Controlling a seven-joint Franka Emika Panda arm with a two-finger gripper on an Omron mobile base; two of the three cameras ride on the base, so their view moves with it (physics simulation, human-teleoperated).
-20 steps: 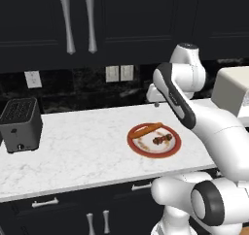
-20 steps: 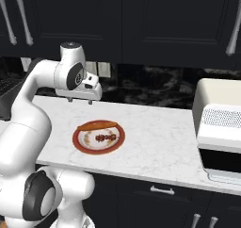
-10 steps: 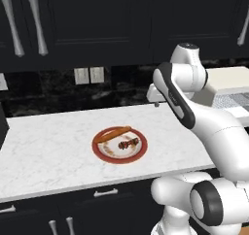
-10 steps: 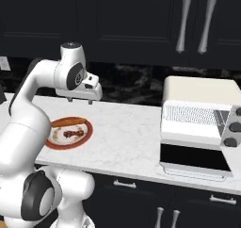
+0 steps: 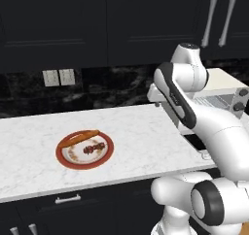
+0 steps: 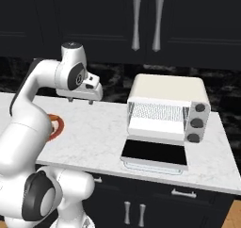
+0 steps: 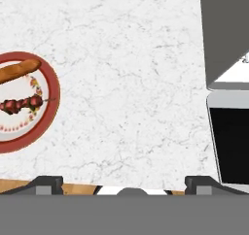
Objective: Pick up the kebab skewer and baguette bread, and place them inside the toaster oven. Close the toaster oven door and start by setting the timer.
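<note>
Above counter, claw (image 7: 124,183) wide, empty.

Red-rimmed plate (image 5: 64,159), orange-brown baguette bread (image 5: 78,138)

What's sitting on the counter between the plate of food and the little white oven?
Nothing: in the hand view, only bare marble counter lies between the plate holding the baguette bread and kebab skewer and the toaster oven.

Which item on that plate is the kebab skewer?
Find the red-rimmed plate on the white marble counter, left of the toaster oven. The kebab skewer is the short stick of dark red chunks, lying beside the long orange baguette.
</note>
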